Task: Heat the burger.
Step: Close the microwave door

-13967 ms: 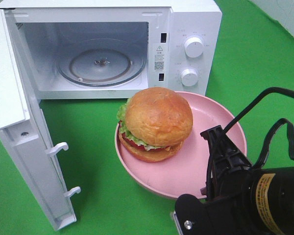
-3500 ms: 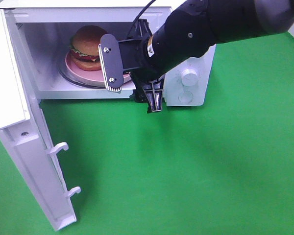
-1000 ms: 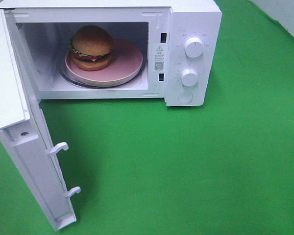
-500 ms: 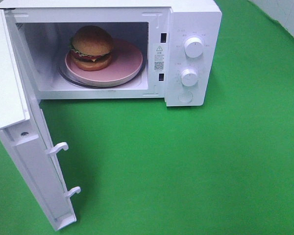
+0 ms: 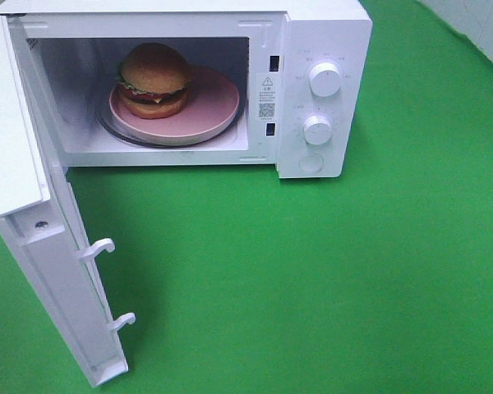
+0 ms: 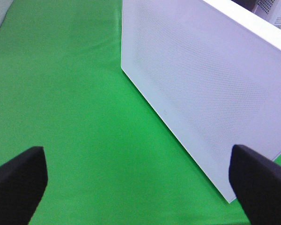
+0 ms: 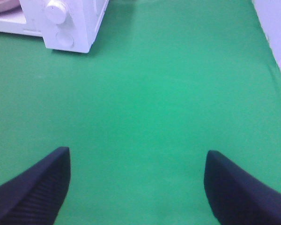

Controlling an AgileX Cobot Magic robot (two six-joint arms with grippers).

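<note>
Inside microwave (image 5: 324,33), burger (image 5: 154,80) on plate (image 5: 214,103), sticker (image 5: 267,98) possibly a warning, unreadable

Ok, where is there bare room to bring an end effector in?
Bare green cloth spans from the open door rightward, in front of the microwave. Crowded only inside: the pink plate with the burger nearly fills the cavity floor.

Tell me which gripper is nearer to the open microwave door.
Left. The left gripper faces the outer side of the door, close by; the right gripper hangs over the green cloth beyond the knobs, door out of its view.
</note>
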